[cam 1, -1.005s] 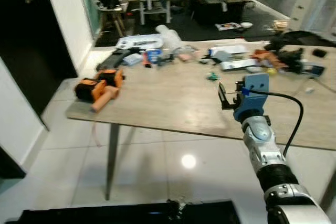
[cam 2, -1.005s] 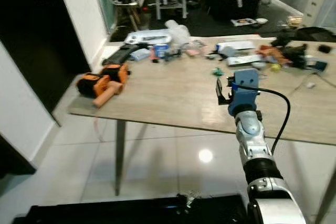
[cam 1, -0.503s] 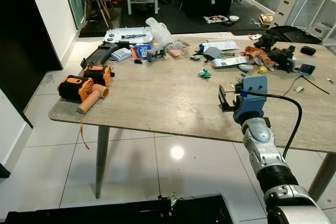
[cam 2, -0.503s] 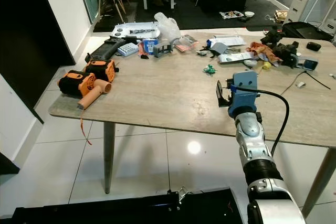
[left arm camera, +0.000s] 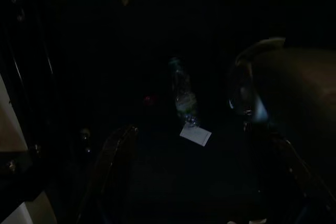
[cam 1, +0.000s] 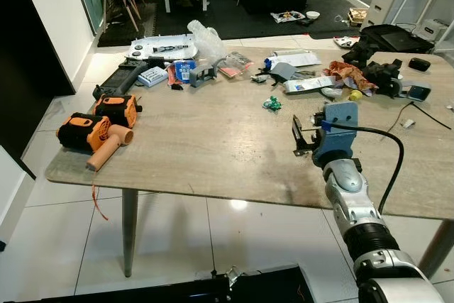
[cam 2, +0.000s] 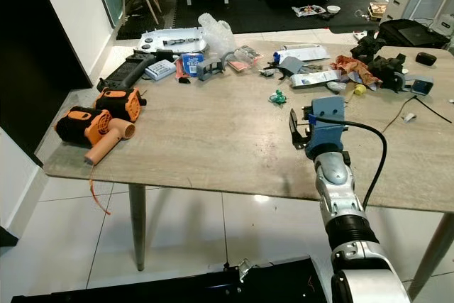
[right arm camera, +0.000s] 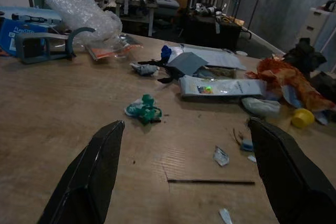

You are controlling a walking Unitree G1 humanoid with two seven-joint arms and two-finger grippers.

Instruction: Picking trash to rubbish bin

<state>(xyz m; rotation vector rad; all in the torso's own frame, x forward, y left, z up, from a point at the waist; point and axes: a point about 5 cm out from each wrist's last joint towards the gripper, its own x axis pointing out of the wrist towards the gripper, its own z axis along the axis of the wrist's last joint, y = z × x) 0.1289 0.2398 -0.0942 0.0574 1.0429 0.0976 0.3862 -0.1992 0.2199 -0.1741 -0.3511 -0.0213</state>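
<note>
The right pincer (right arm camera: 186, 182), fingers spread wide, hovers low over the counter (cam 1: 213, 140). Best to ease forward and straddle the green scrap (right arm camera: 144, 109) lying just ahead before pinching. Farther off, a crumpled orange wrapper (cam 1: 345, 72) waits among clutter. Since 1 s ago, the camera has closed in; the scraps lie unmoved.

table (cam 1: 213, 140): matt wood | floor (cam 1: 64, 246): glossy tile | bag (right arm camera: 79, 11): crinkled clear plastic
</note>
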